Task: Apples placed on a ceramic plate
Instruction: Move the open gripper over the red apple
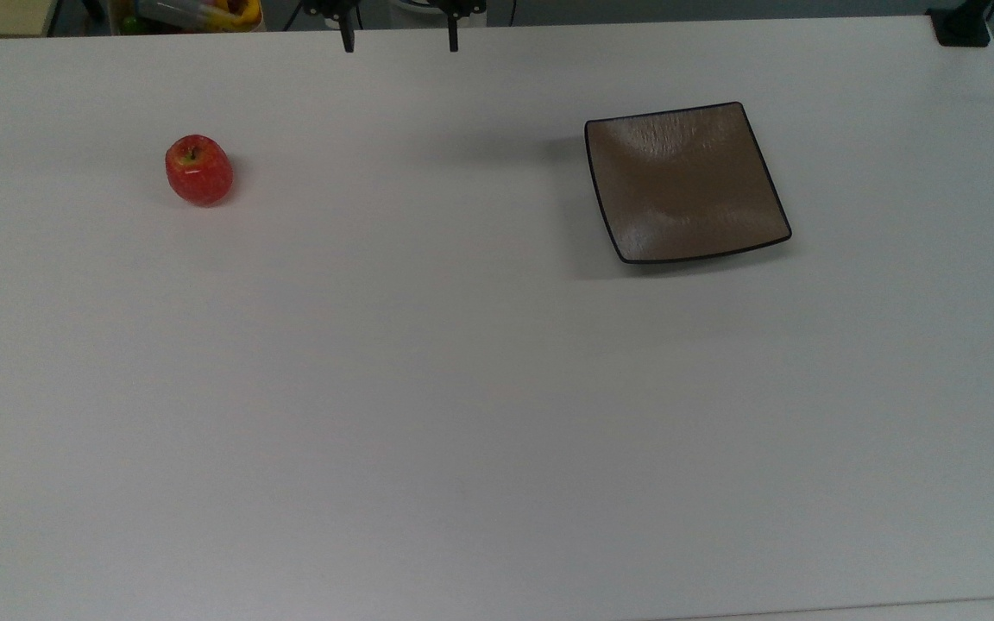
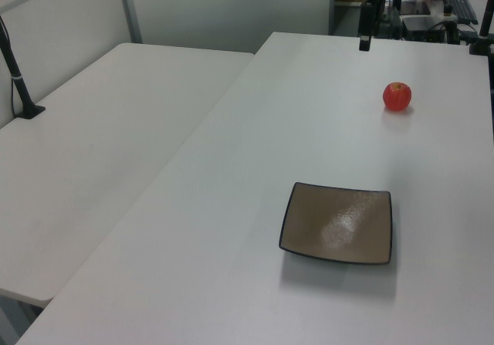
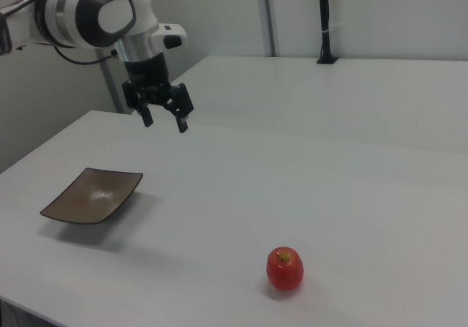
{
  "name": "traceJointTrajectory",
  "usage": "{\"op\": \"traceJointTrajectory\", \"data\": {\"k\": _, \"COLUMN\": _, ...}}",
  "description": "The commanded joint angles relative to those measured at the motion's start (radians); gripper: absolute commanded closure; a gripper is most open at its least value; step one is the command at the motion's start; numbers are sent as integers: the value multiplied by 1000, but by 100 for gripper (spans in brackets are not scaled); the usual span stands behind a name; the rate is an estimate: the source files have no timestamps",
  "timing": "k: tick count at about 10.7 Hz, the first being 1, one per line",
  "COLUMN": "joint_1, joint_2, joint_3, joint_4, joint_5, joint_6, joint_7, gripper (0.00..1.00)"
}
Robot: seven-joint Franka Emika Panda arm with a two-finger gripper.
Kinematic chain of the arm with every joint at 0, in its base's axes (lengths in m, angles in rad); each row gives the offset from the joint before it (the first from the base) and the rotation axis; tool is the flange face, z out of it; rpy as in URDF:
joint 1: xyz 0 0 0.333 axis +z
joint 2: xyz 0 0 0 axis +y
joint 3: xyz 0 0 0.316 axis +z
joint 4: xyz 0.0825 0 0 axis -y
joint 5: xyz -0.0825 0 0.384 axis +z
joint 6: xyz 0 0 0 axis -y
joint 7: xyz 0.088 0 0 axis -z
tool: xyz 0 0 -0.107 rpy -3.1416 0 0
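Nothing is placed yet: the apple [image 3: 285,268] is sitting on the worktop [image 1: 462,388], well apart from the plate [image 3: 91,194]. The pincer [image 3: 164,121] is hanging wide open and holding nothing, high above the worktop; approach, grasp and transfer are all remaining.

A robotics lab: a white robot arm [image 3: 88,9] stands over bare white tables [image 1: 462,388], with black camera poles [image 3: 324,20] and plain partition walls [image 2: 224,5].

no readable text anywhere
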Motion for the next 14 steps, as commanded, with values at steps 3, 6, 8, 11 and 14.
{"op": "traceJointTrajectory", "data": {"k": 3, "joint_1": -53, "joint_2": 12, "joint_3": -119, "joint_4": -21, "joint_5": -54, "joint_6": 18, "joint_7": -375, "gripper": 0}}
{"op": "traceJointTrajectory", "data": {"k": 6, "joint_1": -86, "joint_2": 41, "joint_3": -208, "joint_4": -46, "joint_5": -67, "joint_6": 59, "joint_7": -492, "gripper": 0}}
{"op": "traceJointTrajectory", "data": {"k": 8, "joint_1": -92, "joint_2": 63, "joint_3": -246, "joint_4": -111, "joint_5": -67, "joint_6": 162, "joint_7": -497, "gripper": 0}}
{"op": "traceJointTrajectory", "data": {"k": 11, "joint_1": -113, "joint_2": 147, "joint_3": -255, "joint_4": -172, "joint_5": -67, "joint_6": 262, "joint_7": -500, "gripper": 0}}
{"op": "traceJointTrajectory", "data": {"k": 14, "joint_1": -132, "joint_2": 204, "joint_3": -255, "joint_4": -250, "joint_5": -114, "joint_6": 392, "joint_7": -500, "gripper": 0}}
